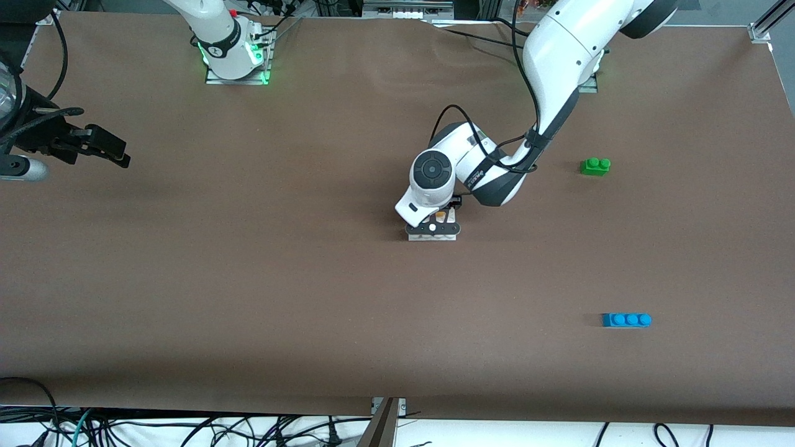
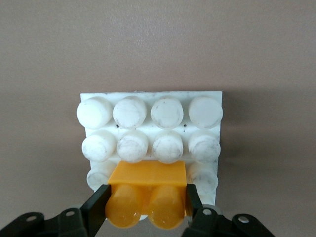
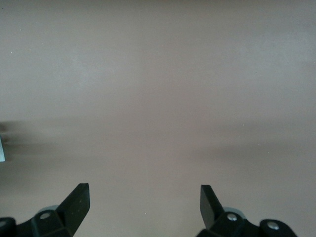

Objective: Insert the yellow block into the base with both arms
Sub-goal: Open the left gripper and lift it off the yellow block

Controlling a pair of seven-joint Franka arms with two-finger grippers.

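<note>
While the right arm waits off at its own end of the table, the left arm reaches down to the middle of the brown table (image 1: pixel 248 279), where the left gripper (image 2: pixel 146 203) has its 2 black fingers (image 2: pixel 97 205) clamped on the 2 short ends of the yellow block (image 2: pixel 147 192); in the left wrist view the block's flat body sits against the base (image 2: pixel 150 129) at the middle of the row of studs closest to the gripper, with its 2 round studs pointing toward the camera; whether it is pressed fully home cannot be told; the base is a white square plate with 4 rows of 4 round studs, some of them scuffed grey, lying flat on the table; in the front view only a white sliver of the base (image 1: pixel 413 239) shows under the wrist, and a small patch of the block (image 1: pixel 440 216) peeks out between the black gripper parts; the right gripper (image 3: pixel 144 201) hangs over bare table toward the right arm's end, its fingers (image 3: pixel 76 203) spread wide apart with nothing between them; a green brick (image 1: pixel 595 166) with 2 studs lies toward the left arm's end of the table, well apart from the base; a blue brick (image 1: pixel 626 320) with 3 studs lies nearer to the front camera than the green brick, also toward the left arm's end.
</note>
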